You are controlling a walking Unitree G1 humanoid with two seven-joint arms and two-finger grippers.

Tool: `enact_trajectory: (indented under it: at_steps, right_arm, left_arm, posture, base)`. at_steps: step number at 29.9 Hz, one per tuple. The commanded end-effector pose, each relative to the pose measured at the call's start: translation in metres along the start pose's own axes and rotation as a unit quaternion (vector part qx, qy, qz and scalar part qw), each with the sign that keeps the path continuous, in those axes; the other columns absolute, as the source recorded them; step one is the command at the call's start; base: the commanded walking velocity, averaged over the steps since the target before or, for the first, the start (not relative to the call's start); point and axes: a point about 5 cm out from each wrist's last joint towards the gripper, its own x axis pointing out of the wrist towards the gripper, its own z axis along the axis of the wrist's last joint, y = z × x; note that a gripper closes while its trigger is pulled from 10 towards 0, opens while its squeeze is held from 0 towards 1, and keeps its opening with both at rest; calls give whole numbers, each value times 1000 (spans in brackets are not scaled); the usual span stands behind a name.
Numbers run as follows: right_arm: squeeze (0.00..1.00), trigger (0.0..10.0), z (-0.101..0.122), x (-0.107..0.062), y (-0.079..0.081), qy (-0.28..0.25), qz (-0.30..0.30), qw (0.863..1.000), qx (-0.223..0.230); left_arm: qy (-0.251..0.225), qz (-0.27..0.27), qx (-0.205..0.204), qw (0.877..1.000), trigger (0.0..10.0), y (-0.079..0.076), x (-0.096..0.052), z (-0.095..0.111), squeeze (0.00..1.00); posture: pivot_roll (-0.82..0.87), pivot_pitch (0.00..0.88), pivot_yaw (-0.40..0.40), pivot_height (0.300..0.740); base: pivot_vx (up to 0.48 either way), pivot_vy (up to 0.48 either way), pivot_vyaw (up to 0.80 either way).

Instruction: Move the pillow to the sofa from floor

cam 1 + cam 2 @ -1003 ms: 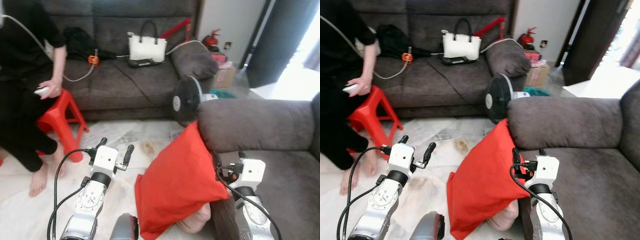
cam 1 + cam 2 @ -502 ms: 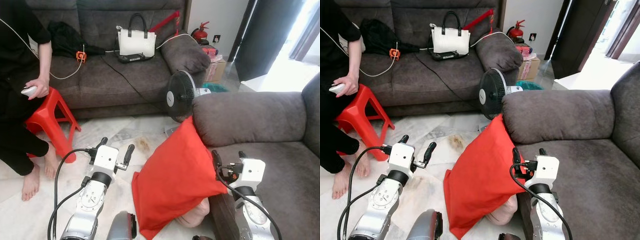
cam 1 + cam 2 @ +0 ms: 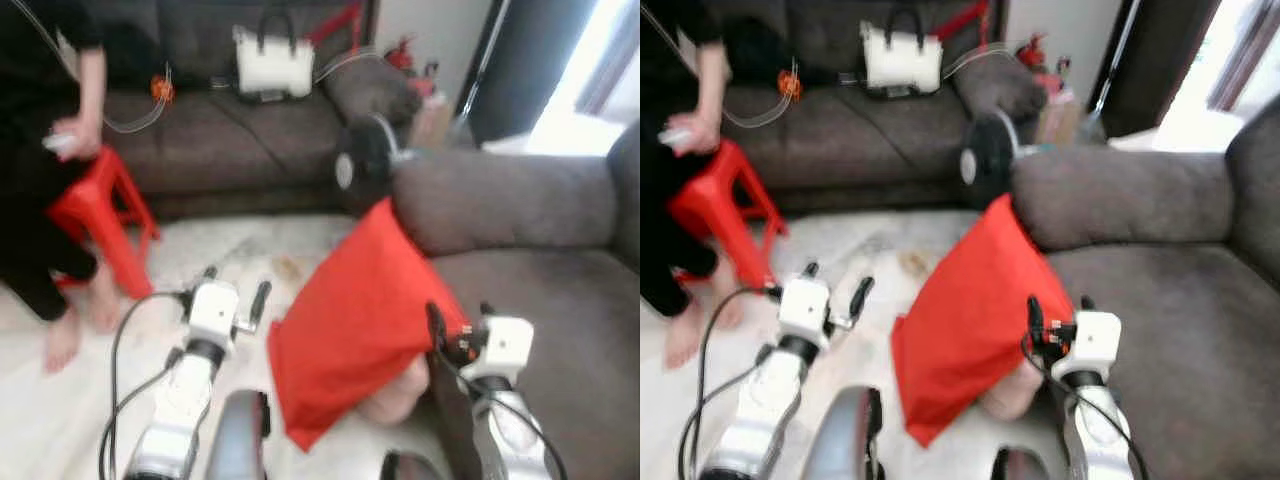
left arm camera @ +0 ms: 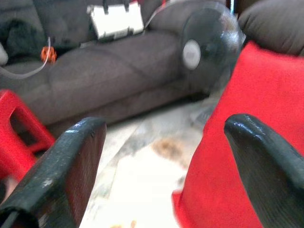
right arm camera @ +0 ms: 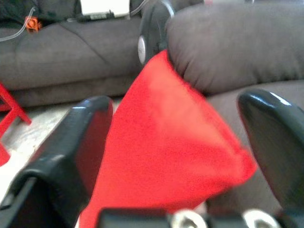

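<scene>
Blurred living room; red pillow [image 3: 352,315] leans on sofa [image 3: 530,270], apparently between open claws.

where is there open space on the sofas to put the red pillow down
The near sofa's seat, right of the red pillow and below its armrest, is bare. The far sofa is crowded toward the white handbag and cables, with a dark cable across its middle cushion.
</scene>
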Motion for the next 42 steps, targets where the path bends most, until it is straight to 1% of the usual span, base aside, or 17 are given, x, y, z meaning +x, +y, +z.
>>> enact_trajectory:
  at_steps: [1,4,5,7,20,23,36,42]
  right_arm:
    - [0,10000,3,3,0,-5,3,1000,-1]
    - [0,10000,3,3,0,-3,3,1000,-1]
    - [0,10000,2,3,0,-2,3,1000,-1]
    - [0,10000,2,3,0,-1,2,1000,-1]
    - [0,10000,1,2,-1,4,0,1000,2]
    - [0,10000,0,2,-1,5,1,1000,1]
    - [0,10000,1,3,1,3,6,1000,-6]
    - [0,10000,0,2,2,6,14,1000,-23]
  left_arm:
    - [-20,-1,5,1000,10000,2,9,11,0]
    - [-17,2,-4,1000,10000,2,8,10,0]
    - [-14,7,-16,1000,10000,2,8,9,0]
    - [-15,5,-22,1000,10000,1,8,9,0]
    - [-7,2,-19,1000,10000,1,7,7,0]
    - [-6,3,-18,1000,10000,2,7,7,0]
    - [-5,-3,-10,1000,10000,1,7,7,0]
    - [-4,-4,-8,1000,10000,1,7,7,0]
  posture:
    - [122,0,-53,571]
    - [124,0,-54,571]
    - [124,0,-54,571]
    - [124,0,-54,571]
    - [121,0,-56,571]
    - [122,0,-57,571]
    - [126,0,-56,571]
    - [124,0,-55,571]
  base:
    - [0,0,0]
    - [0,0,0]
    - [0,0,0]
    - [0,0,0]
    - [0,0,0]
    - [0,0,-771]
    - [243,0,-53]
    - [250,0,0]
